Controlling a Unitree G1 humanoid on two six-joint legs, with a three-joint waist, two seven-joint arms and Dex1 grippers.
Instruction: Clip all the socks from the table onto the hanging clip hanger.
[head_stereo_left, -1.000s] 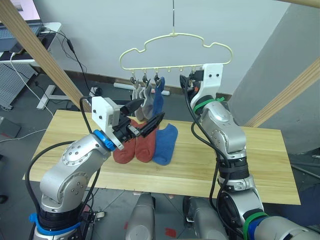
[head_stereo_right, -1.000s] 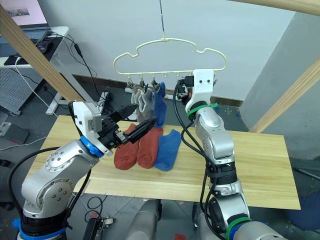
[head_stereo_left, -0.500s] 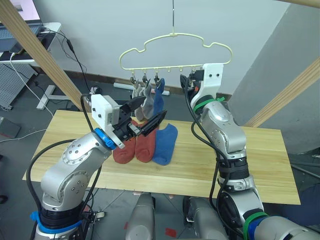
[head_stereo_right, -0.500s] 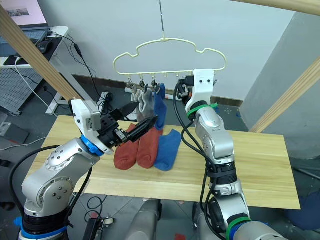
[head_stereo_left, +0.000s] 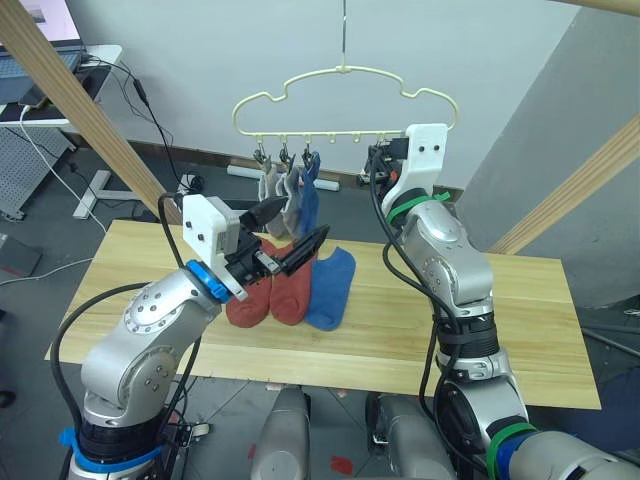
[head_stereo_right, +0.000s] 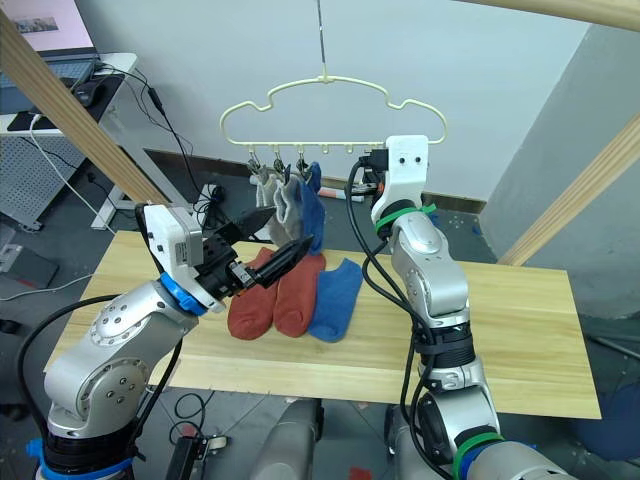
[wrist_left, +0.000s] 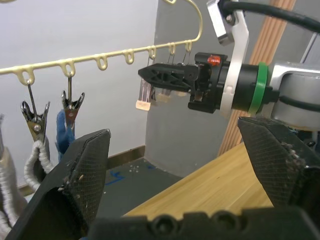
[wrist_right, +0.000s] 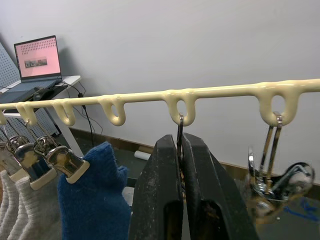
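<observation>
Pinching free clip (wrist_right: 179, 150) with my right gripper (wrist_right: 181, 165) (steadying clip hanger (head_stereo_left: 345, 71)); my left gripper (head_stereo_left: 290, 232) hovering spread, empty, above rust-red socks (head_stereo_left: 270, 290).

Hung socks (head_stereo_left: 292, 196) crowd hanger (head_stereo_left: 345, 100) left end; table (head_stereo_left: 520, 300) right half free.

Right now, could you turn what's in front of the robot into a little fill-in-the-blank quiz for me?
1. The number of socks hanging from the clip hanger is ___.
2. On the table, beside the two rust-red socks, lies one sock coloured ___.
3. The right gripper has its jaws closed on a metal ___.
4. The left gripper has its jaws ___.

Missing words: three; blue; clip; open
</observation>
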